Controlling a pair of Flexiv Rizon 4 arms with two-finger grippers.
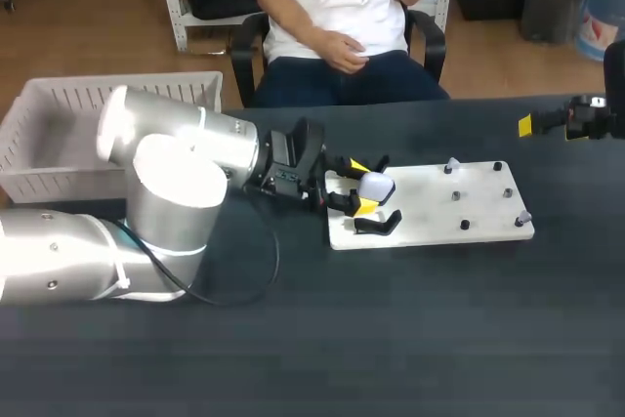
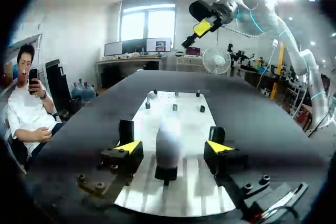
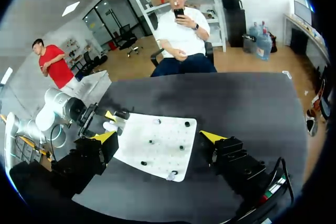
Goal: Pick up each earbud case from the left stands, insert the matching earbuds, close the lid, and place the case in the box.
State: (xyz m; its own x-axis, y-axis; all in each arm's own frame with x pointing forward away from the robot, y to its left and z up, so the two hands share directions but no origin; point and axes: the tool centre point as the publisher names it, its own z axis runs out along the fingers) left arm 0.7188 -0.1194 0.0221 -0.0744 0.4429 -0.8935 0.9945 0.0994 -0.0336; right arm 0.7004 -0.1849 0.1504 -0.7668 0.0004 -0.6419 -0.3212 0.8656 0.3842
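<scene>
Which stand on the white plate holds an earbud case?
The stand at the plate's left end, between the left pincer's open fingers: a white case sits on it. The other pegs carry no case.

The table (image 1: 439, 339) is being looked down on from above and behind by the head camera. The white stand plate (image 2: 184, 111), shared by all views, is being viewed closely along the left gripper (image 2: 174, 146) and, seemingly from farther off, past the right gripper (image 3: 158, 137).
</scene>
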